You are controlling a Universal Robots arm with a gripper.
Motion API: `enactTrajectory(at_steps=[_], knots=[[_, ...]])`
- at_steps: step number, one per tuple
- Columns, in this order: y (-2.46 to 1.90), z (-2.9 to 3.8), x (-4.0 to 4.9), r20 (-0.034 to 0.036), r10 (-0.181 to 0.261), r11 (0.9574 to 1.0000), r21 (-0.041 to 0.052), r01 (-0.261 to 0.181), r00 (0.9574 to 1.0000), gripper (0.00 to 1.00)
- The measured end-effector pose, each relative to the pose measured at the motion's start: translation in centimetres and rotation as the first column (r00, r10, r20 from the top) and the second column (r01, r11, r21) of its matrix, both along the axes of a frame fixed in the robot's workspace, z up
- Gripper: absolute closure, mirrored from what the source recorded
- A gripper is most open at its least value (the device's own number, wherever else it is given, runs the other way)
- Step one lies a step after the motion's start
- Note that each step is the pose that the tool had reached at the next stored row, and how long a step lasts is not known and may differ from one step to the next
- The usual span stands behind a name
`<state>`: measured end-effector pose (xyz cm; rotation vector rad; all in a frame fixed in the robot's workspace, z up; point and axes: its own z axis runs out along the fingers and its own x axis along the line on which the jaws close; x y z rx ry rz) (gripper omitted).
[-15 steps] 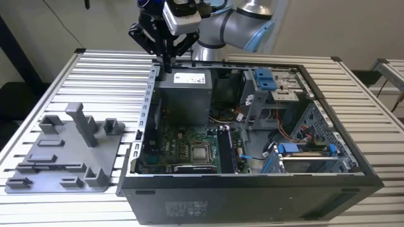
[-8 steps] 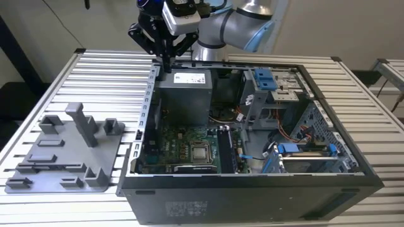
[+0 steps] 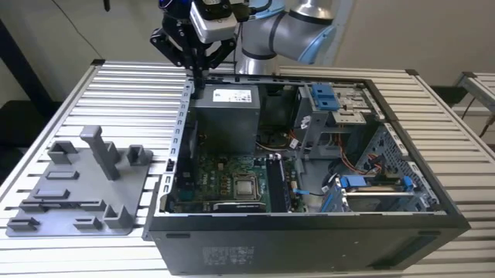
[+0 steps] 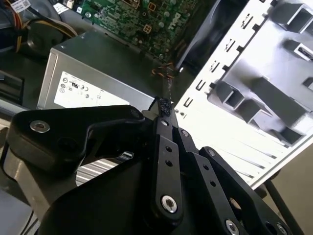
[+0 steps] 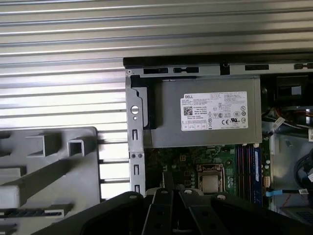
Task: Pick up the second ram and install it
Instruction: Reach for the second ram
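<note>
My gripper (image 3: 199,76) hangs above the back corner of the open computer case (image 3: 309,231), on the exterior view's left, over the grey power supply (image 3: 226,116). Its black fingers (image 4: 164,105) meet at the tips, shut with nothing visible between them. In the first wrist view the gripper (image 5: 167,179) points down toward the motherboard. A thin dark strip, which looks like the second ram (image 5: 36,213), lies flat in a slot of the grey holder plate (image 3: 77,223), well away from the gripper; the exterior view also shows the strip (image 3: 66,204). One stick (image 3: 276,184) stands in a slot beside the silver processor (image 3: 246,186).
The case's metal side walls rise around the motherboard (image 5: 171,161). Blue drive brackets (image 3: 325,95) and cables fill the case on the exterior view's right. A tall grey post (image 3: 101,150) stands up from the holder plate. The ribbed metal table (image 3: 124,92) runs around everything.
</note>
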<state>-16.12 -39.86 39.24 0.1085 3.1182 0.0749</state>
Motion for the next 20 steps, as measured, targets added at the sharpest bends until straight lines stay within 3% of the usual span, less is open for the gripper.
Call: enactTrajectory(at_steps=[13,20], knots=[[0.06,0.00,-1.83,0.0000,0.001,1.0000,0.0000,-0.001,1.0000,0.89],[0.07,-0.01,-2.02,0.0000,0.002,1.0000,0.0000,-0.002,1.0000,0.89]])
